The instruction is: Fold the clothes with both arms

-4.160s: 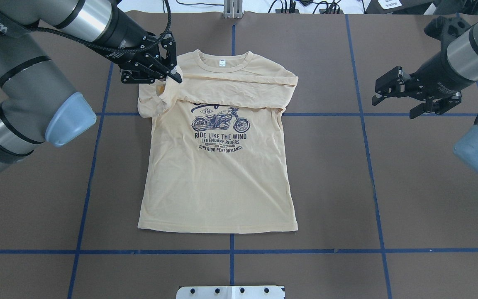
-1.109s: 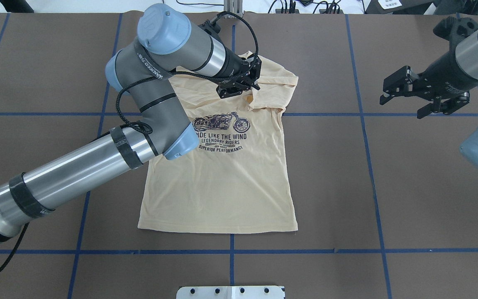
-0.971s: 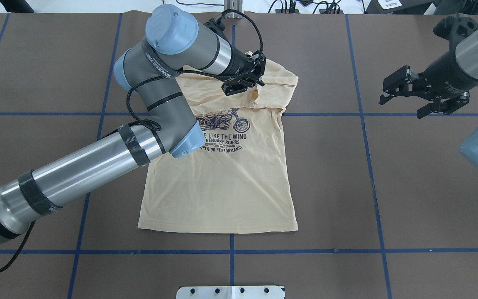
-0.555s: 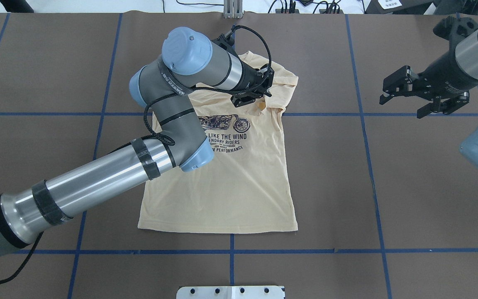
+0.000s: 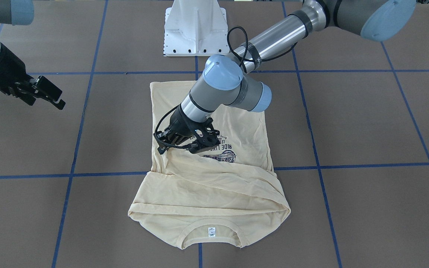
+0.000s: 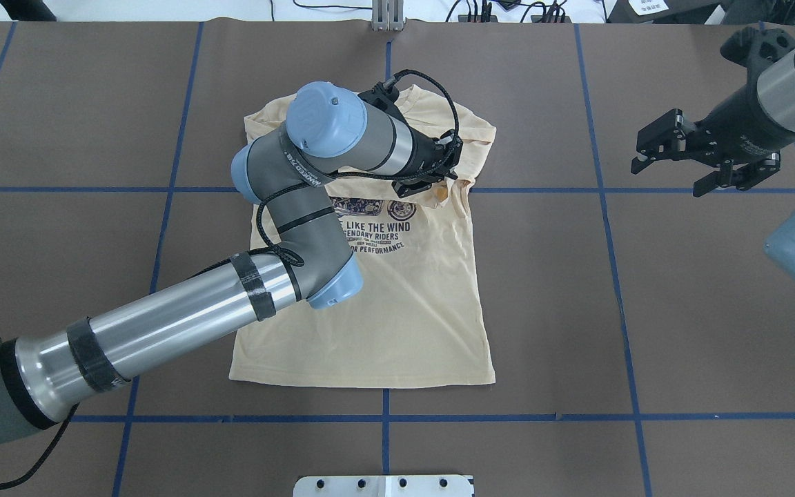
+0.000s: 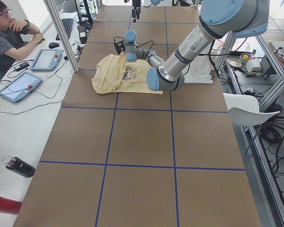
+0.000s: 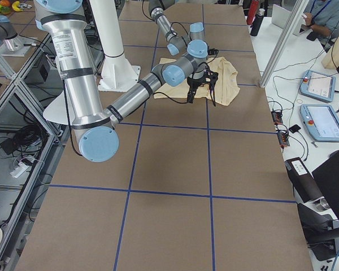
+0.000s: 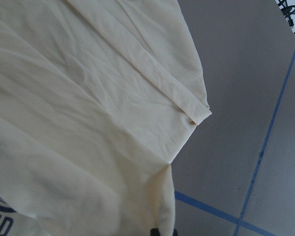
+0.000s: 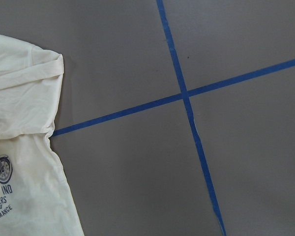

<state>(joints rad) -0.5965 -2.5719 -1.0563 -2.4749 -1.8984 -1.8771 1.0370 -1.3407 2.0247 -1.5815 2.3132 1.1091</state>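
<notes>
Front-facing: shirt (image 5: 207, 190) flat at mid-tabletop (image 5: 367, 123), collar toward edge opposite robot base, sleeve folded across chest. Left gripper (image 5: 189, 148) low over print, fingers pinched on sleeve fabric.

Overhead: left arm (image 6: 163, 317) reaches across shirt. Right gripper (image 6: 666, 176) hovers toward tabletop's far right corner, well apart from shirt, fingers spread wide, holding nothing.

Side views: left gripper visible at shirt.

Left wrist: cream cloth pulled taut up to dark fingertip (image 9: 156, 231).

Right wrist: shirt's shoulder edge beside blue tape cross (image 10: 184, 96).

Left tool (image 6: 439, 186) low, seemingly clamped; right tool (image 6: 666, 179) spread, aloft.
</notes>
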